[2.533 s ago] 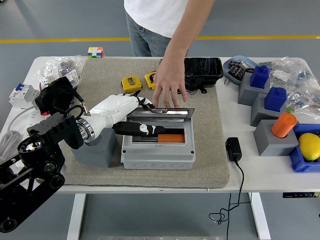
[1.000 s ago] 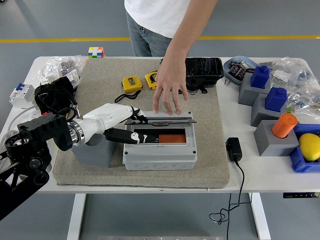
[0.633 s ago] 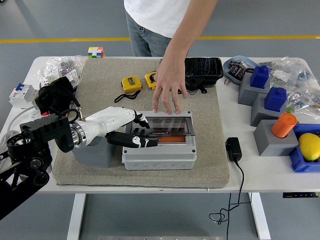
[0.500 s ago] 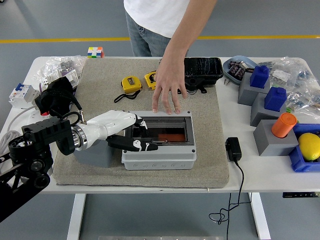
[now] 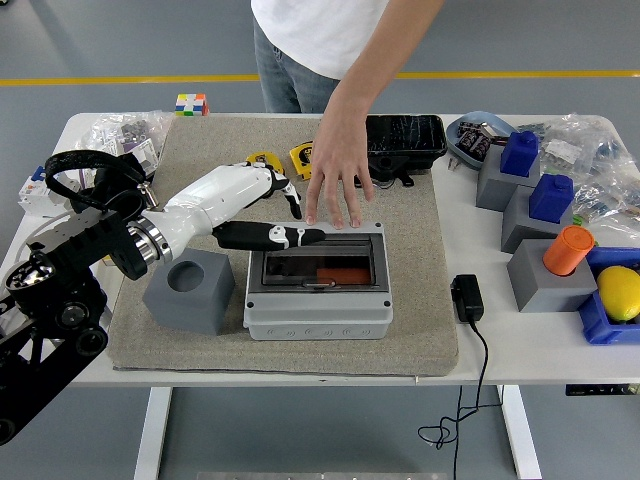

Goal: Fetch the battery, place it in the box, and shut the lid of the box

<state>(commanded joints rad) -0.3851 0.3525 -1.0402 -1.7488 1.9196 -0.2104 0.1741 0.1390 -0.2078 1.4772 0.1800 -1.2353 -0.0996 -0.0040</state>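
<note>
Left robot hand [image 5: 262,212], white with black fingers, hovers empty with fingers loosely extended over the far-left corner of the grey plastic box [image 5: 317,292]. The box's tinted transparent lid [image 5: 318,267] lies shut; the orange battery [image 5: 335,272] shows beneath it. A person's hand [image 5: 337,180] rests fingertips on the box's far edge.

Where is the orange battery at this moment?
In the head view, the orange battery lies inside the grey plastic box at the mat's centre, under its closed transparent lid, right of the grey holder block.
</note>
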